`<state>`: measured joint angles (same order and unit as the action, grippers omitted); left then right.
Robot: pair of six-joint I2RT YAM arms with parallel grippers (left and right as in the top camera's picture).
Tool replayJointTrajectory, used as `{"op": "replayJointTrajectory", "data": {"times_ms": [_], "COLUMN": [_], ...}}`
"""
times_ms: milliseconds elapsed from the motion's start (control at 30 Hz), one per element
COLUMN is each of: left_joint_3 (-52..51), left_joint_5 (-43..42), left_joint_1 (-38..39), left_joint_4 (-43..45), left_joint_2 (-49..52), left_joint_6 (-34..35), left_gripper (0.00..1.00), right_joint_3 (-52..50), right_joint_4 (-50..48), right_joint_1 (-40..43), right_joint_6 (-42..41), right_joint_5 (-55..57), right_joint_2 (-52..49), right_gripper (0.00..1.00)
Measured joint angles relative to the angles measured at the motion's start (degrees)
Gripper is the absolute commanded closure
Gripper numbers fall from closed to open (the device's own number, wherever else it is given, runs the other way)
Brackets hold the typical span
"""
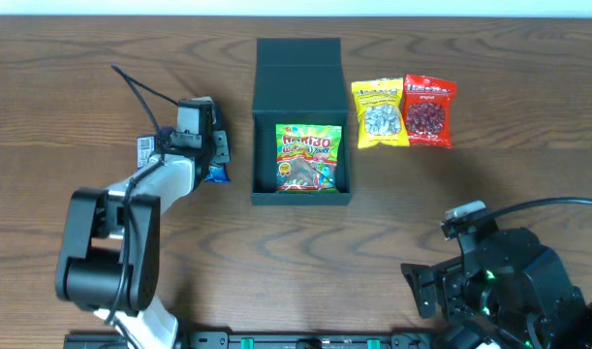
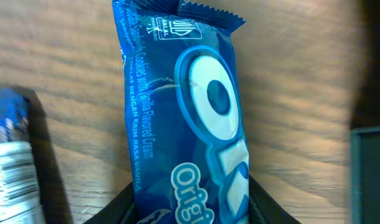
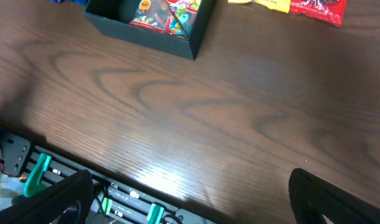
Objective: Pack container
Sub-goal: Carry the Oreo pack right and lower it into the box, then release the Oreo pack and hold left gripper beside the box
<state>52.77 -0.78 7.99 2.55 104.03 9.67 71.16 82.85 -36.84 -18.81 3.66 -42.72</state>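
Blue glossy cookie packet (image 2: 183, 124) sits pinched between the fingers of the left gripper (image 2: 193, 196), which close on its long edges near one end. Most of the packet overhangs the grip, so it could swivel or slip out during the carry. The dark green, matte, square box (image 1: 301, 199) stands open just right of that gripper, with a green gummy bag (image 1: 308, 158) lying inside; a low approach could clip its near wall. The right gripper (image 3: 190, 180) hangs wide open and empty, well apart.
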Motion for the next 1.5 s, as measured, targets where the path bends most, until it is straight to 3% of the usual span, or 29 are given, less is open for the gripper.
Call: {"op": "replayJointTrajectory", "data": {"times_ms": [267, 567, 867, 933, 1100, 1500], "left_joint_3": [1.16, 1.16, 1.16, 1.16, 1.16, 1.16], "left_joint_5": [-2.89, -3.52, -1.81, -1.79, -1.79, -1.77], "left_joint_1": [4.24, 15.98, 18.91, 18.91, 18.93, 18.8], "left_joint_4": [0.31, -3.48, -8.31, -8.37, -8.37, -6.69], "left_joint_2": [-11.13, -12.0, -12.0, -12.0, -12.0, -12.72], "left_joint_6": [0.83, 1.53, 10.64, 11.78, 12.66, 13.49], "left_gripper": [0.76, 0.76, 0.75, 0.69, 0.28, 0.26], "right_joint_3": [0.0, 0.0, 0.0, 0.0, 0.0, 0.0], "right_joint_4": [0.0, 0.0, 0.0, 0.0, 0.0, 0.0], "right_joint_1": [0.0, 0.0, 0.0, 0.0, 0.0, 0.0], "right_joint_6": [0.0, 0.0, 0.0, 0.0, 0.0, 0.0], "right_joint_5": [-0.02, -0.02, -0.02, -0.02, -0.02, -0.02], "right_joint_2": [0.0, 0.0, 0.0, 0.0, 0.0, 0.0], "right_gripper": [0.01, 0.01, 0.01, 0.01, 0.01, 0.01]}}
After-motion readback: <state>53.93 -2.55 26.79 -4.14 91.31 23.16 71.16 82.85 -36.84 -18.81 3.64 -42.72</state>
